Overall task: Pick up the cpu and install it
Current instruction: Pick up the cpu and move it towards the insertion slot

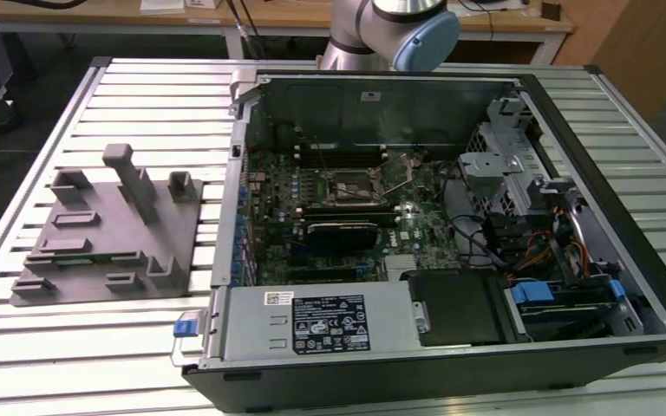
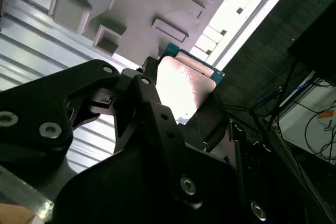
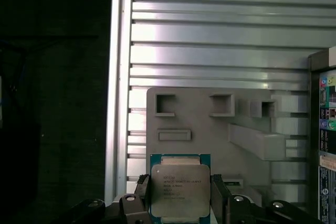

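Note:
The cpu (image 3: 180,188) is a small square chip with a silvery metal top and a green rim. It sits flat between the two black fingers (image 3: 143,195) of my gripper (image 3: 180,200), which is shut on its side edges. In the second wrist view the cpu (image 2: 188,80) catches bright light, clamped in the gripper (image 2: 181,98). It hangs well above the grey plastic tray (image 3: 210,129), clear of it. In the exterior view the dark square socket (image 1: 350,184) with its thin lever lies on the motherboard inside the open computer case (image 1: 610,217).
The grey tray (image 1: 107,234) with upright posts lies on the slatted metal table (image 1: 55,347) at the exterior view's left of the case. The arm's base (image 1: 391,30) rises behind the case. Drive cages and cables (image 1: 530,217) fill the case's right side.

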You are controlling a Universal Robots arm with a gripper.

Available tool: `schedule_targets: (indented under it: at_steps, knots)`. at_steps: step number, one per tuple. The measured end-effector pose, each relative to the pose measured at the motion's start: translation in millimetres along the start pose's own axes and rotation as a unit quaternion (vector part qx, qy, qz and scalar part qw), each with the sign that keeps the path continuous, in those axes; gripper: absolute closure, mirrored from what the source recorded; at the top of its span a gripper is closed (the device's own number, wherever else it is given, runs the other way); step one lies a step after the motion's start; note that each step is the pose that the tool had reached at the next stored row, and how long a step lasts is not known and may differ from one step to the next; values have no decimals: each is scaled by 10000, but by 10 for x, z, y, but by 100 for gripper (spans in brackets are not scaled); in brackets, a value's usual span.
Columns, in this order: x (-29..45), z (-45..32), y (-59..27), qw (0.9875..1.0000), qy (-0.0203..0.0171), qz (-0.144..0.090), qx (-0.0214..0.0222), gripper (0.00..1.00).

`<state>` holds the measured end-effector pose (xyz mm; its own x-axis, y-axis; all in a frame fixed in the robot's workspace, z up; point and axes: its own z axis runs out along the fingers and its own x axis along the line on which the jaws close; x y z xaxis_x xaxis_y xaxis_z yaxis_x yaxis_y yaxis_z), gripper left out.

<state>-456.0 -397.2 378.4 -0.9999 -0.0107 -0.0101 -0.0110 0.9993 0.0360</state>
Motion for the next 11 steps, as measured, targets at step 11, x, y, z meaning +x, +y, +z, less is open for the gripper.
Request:
schedule_targets:
  at_steps: [11]
  knots:
    - [-1, -59, 7, 10000, 0, 0, 0, 46]
